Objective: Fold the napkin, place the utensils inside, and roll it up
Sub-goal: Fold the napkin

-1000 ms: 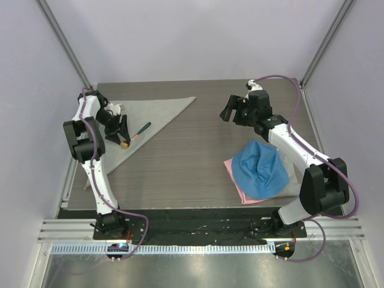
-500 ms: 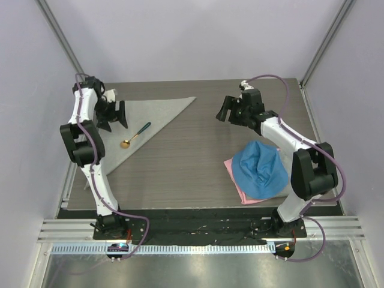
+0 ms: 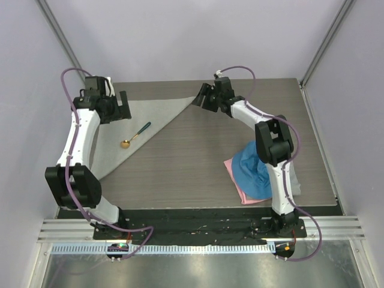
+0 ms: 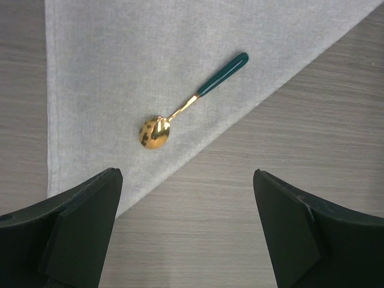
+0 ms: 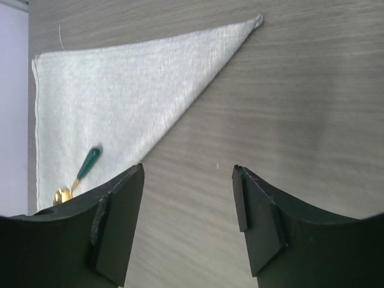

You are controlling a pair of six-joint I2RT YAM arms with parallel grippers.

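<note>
The napkin [image 3: 141, 115] lies folded into a light grey triangle at the back left of the table. On it rests the spoon [image 3: 135, 135], with its dark green handle toward the back right and its gold bowl toward the front left. My left gripper [image 3: 122, 108] hangs open above the napkin's back left part, holding nothing. In the left wrist view the spoon [image 4: 189, 105] lies on the napkin [image 4: 114, 66], beyond my left gripper [image 4: 186, 177]. My right gripper [image 3: 201, 99] is open and empty beside the napkin's far right tip. The right wrist view shows the napkin [image 5: 120, 90] and spoon [image 5: 81, 174] ahead and left of my right gripper [image 5: 189, 169].
A blue cloth [image 3: 259, 171] lies bunched on a pink cloth [image 3: 236, 177] at the front right, partly under the right arm. Grey walls close in the table on the left, back and right.
My left gripper has opened wider and drawn up and back from the spoon. The right arm has swung left to the napkin's far right tip, its jaws narrowing a little.
</note>
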